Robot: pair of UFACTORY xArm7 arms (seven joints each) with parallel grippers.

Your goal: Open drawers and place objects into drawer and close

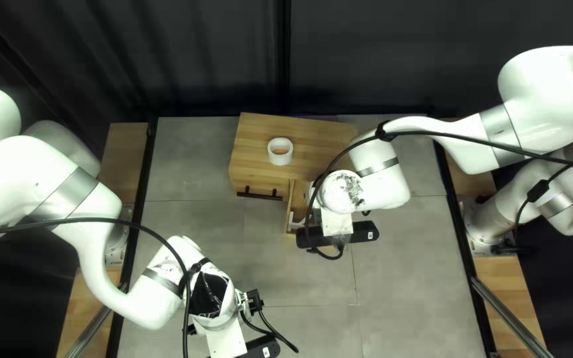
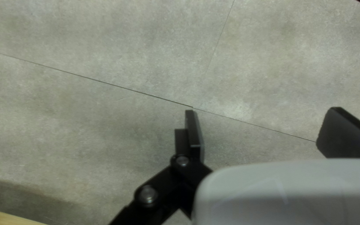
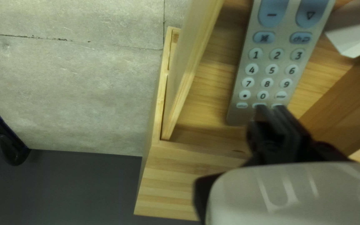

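My left gripper is low at the bottom edge of the top left view; in its wrist view the gripper stands open over bare grey tabletop. My right gripper is over the pulled-out drawer of the wooden cabinet, hiding most of that drawer. In the right wrist view, the gripper has its fingers together, over one end of a grey remote lying inside the drawer. Whether its tips touch the remote cannot be told. Another drawer, with a dark handle, is closed.
On the cabinet top stands a white ring-shaped roll. Beside the remote is a white, paper-like piece. A strip of light wood shows behind the left gripper. My right forearm crosses over the cabinet's right side.
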